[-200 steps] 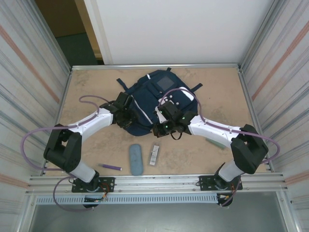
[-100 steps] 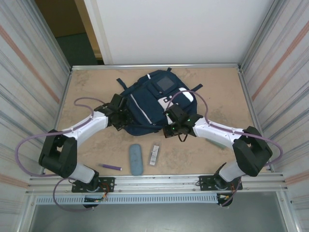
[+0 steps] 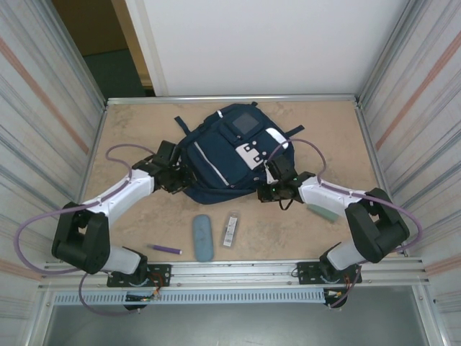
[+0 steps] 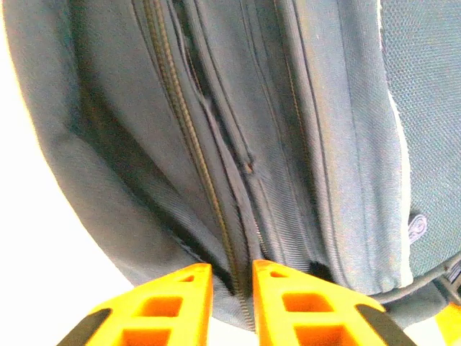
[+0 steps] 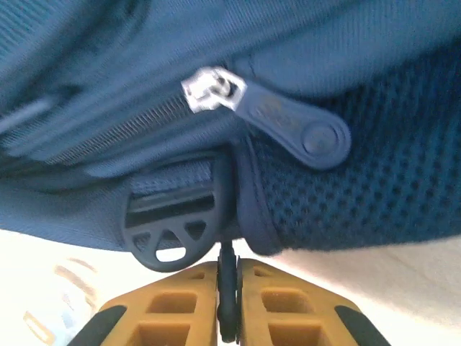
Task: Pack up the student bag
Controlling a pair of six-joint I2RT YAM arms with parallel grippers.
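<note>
The student bag (image 3: 227, 155), navy with white stripes and a grey patch, lies flat at the table's middle. My left gripper (image 3: 179, 178) is at the bag's left lower edge. In the left wrist view its orange fingertips (image 4: 232, 288) stand slightly apart, and the student bag's (image 4: 238, 144) zip seam runs down into the narrow gap. My right gripper (image 3: 271, 192) is at the bag's right lower corner. In the right wrist view it (image 5: 227, 288) is shut on a thin black strap (image 5: 227, 285) hanging beside a black buckle (image 5: 176, 223), under a silver zip slider (image 5: 212, 88).
On the near table lie a grey-blue case (image 3: 203, 236), a small clear packet (image 3: 230, 229) and a purple pen (image 3: 167, 249). A pale green object (image 3: 320, 213) lies under the right forearm. Metal walls close in both sides.
The bag has stayed in about the same place. The right gripper has moved outward to its lower right corner. The left jaws shut, then parted a little.
</note>
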